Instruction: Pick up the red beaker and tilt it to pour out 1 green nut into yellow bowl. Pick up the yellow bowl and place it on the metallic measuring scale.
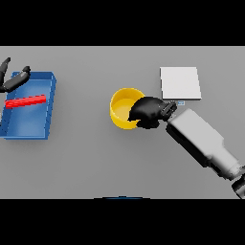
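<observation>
Head view: the yellow bowl [125, 109], mid-tabletop beside the metallic scale [180, 83], is gripped at its rim by the right robot hand [149, 112]; it is judged light, rigid, slippery.

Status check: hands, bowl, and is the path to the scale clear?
Right hand at yellow bowl rim, grip unclear. Left hand open over blue tray. Scale just beyond, nothing between.

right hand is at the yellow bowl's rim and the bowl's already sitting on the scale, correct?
Not quite. The right hand is at the yellow bowl's rim, but the bowl sits on the grey table, left of the metallic scale, not on it. The head view shows this.
</observation>
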Robot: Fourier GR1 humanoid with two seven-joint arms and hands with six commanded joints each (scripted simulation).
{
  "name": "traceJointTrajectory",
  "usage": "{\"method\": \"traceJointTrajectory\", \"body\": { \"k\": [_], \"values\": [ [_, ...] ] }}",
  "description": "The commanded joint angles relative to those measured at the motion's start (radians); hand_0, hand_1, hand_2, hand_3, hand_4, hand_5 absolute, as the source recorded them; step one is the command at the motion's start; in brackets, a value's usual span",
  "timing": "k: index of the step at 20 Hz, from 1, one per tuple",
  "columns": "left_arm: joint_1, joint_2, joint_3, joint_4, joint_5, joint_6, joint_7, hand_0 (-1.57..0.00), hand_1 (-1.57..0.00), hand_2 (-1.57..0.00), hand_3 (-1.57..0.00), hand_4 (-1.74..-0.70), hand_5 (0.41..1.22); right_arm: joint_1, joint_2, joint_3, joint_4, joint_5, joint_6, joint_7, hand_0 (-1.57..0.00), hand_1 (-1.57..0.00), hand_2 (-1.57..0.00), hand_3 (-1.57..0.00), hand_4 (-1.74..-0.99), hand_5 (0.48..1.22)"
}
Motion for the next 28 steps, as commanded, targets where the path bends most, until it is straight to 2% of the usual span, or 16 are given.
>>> {"method": "traceJointTrajectory", "body": {
  "k": [1,6,7,12,14,16,21,22,23,28],
  "values": [
    [0.001,0.003,0.002,0.007,0.0,-0.002,0.0,0.0,0.0,0.0,0.0,-0.78,0.704,0.006,-0.013,-0.008,-0.021,-0.008,0.01,0.003,-1.52,-1.52,-1.41,-1.18,-1.724,1.209],
    [-0.006,0.004,0.002,0.008,0.005,-0.008,-0.017,0.0,0.0,0.0,0.0,-0.78,0.702,-0.014,-0.069,-0.054,-0.107,-0.046,0.082,0.065,-1.55,-1.55,-1.49,-1.15,-1.735,1.217],
    [0.0,0.0,0.002,0.004,0.01,-0.011,-0.012,0.0,0.0,0.0,0.0,-0.78,0.702,-0.011,-0.085,-0.059,-0.12,-0.047,0.087,0.065,-1.56,-1.56,-1.45,-1.2,-1.736,1.218],
    [-0.018,-0.003,0.009,0.015,0.017,-0.011,-0.005,0.0,0.0,0.0,0.0,-0.8,0.704,0.006,-0.097,-0.084,-0.192,-0.053,0.099,0.147,-1.57,-1.57,-1.51,-1.18,-1.739,1.219],
    [-0.013,0.003,0.015,0.013,0.024,-0.016,-0.009,0.0,0.0,0.0,0.0,-0.81,0.703,-0.009,-0.1,-0.11,-0.184,-0.053,0.102,0.194,-1.53,-1.57,-1.52,-1.18,-1.74,1.22],
    [-0.004,-0.001,0.021,-0.014,0.038,-0.015,0.007,0.0,0.0,0.0,0.0,-0.82,0.717,-0.023,-0.123,-0.131,-0.159,-0.047,0.073,0.179,-1.54,-1.57,-1.49,-1.18,-1.74,1.22],
    [0.013,0.003,0.029,-0.042,0.051,-0.017,0.042,0.0,0.0,0.0,0.0,-0.84,0.737,-0.071,-0.18,-0.196,-0.042,-0.036,-0.02,0.129,-1.56,-1.57,-1.54,-1.15,-1.741,1.221],
    [0.018,0.0,0.028,-0.049,0.054,-0.017,0.046,0.0,0.0,0.0,0.0,-0.84,0.739,-0.075,-0.177,-0.2,-0.016,-0.028,-0.039,0.145,-1.56,-1.57,-1.54,-1.15,-1.741,1.221],
    [0.019,0.0,0.025,-0.055,0.055,-0.02,0.05,0.0,0.0,0.0,0.0,-0.85,0.746,-0.087,-0.182,-0.209,0.023,-0.026,-0.06,0.125,-1.57,-1.57,-1.55,-1.15,-1.741,1.221],
    [0.03,-0.001,0.027,-0.085,0.057,-0.013,0.093,0.0,0.0,0.0,0.0,-0.86,0.762,-0.114,-0.174,-0.239,0.186,-0.003,-0.141,0.122,-1.57,-1.57,-1.53,-1.17,-1.741,1.221]
  ]
}}
